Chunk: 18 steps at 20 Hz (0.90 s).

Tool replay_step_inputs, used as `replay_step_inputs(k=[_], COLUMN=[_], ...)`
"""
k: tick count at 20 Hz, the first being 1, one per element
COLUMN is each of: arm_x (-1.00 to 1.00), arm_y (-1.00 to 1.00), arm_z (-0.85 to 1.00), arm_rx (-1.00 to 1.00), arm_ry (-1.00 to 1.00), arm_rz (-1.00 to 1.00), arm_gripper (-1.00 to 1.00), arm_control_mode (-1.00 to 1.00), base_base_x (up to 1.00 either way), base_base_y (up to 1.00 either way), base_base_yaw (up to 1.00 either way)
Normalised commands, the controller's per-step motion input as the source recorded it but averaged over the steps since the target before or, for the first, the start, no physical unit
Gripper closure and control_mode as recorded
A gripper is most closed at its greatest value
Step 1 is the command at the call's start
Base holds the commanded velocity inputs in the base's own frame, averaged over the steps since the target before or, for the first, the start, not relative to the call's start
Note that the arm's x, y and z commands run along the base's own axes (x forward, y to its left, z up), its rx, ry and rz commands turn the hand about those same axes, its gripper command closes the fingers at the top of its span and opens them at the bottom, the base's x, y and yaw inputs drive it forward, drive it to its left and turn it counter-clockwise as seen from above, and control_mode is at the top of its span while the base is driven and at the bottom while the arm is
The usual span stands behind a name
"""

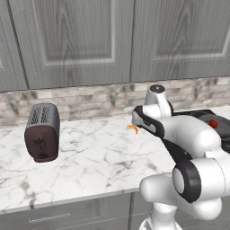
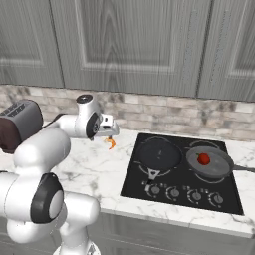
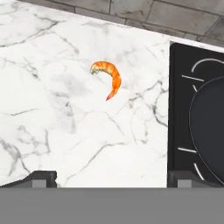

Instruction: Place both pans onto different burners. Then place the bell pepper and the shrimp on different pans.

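Bell pepper [image 2: 203, 159] sits in grey pan [image 2: 209, 162]; black pan [image 2: 159, 153] seemingly empty; fingers [image 3: 111, 178] spread above shrimp [image 3: 108, 76].

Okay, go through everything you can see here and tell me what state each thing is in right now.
Black pan: on the left burner, empty.
Grey pan: on the right burner, holding the pepper.
Pepper: in the grey pan.
Shrimp: lying on the counter, left of the cooktop, ungrasped.
Gripper: open, above the counter near the shrimp.
Toaster: slots empty.

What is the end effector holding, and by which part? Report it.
Nothing. The end effector is open above the counter, and the shrimp lies free on the marble ahead of it.
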Motion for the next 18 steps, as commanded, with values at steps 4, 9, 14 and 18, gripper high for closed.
replay_step_inputs(k=[4, 9, 14, 18], arm_x=[0.13, 0.16, 0.19, 0.18], arm_y=[0.0, 0.0, 0.0, 0.0], arm_z=[0.0, 0.0, -0.09, -0.17], arm_rx=[0.02, 0.04, 0.02, 0.0], arm_ry=[0.09, 0.04, 0.0, 0.0], arm_rz=[0.0, 0.0, 0.0, 0.0], arm_gripper=[-1.0, -1.0, -1.0, -1.0], arm_control_mode=[-1.0, -1.0, -1.0, -1.0], base_base_x=[0.0, 0.0, 0.0, 0.0], base_base_y=[0.0, 0.0, 0.0, 0.0], base_base_yaw=[0.0, 0.0, 0.0, 0.0])
